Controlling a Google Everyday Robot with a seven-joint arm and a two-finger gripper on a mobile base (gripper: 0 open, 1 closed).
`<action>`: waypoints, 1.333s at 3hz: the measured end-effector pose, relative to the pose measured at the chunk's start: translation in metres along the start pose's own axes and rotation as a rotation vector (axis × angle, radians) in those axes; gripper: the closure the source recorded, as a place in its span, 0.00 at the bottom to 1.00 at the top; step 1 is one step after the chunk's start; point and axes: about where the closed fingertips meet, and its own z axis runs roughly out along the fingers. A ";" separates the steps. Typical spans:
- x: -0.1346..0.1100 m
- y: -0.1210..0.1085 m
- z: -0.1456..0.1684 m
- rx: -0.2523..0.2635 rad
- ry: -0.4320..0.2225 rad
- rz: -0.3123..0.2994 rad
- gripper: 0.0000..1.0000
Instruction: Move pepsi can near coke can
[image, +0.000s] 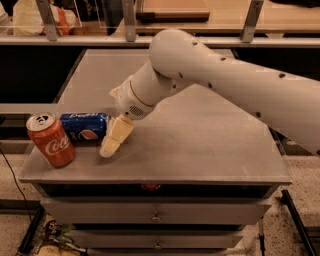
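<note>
The pepsi can (84, 127), blue with its round logo showing, lies on its side on the grey cabinet top (200, 145) at the front left. Its left end is right beside the coke can (50, 140), which stands upright at the front left corner, slightly tilted in view. My gripper (108, 125) is at the pepsi can's right end. Its pale front finger (116, 137) reaches down to the table in front of the can, standing off it, and the rear finger is mostly hidden. The gripper looks open around the can's end.
The white arm (225, 80) crosses the cabinet from the right. Drawers (156, 216) sit below the front edge. A shelf with posts (129, 20) and a bag (37, 17) runs along the back. Clutter lies on the floor at the lower left (50, 245).
</note>
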 end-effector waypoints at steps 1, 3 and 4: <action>0.004 0.000 -0.003 -0.003 -0.001 -0.004 0.00; 0.049 -0.001 -0.052 -0.002 0.054 -0.022 0.00; 0.070 -0.004 -0.080 0.003 0.103 -0.018 0.00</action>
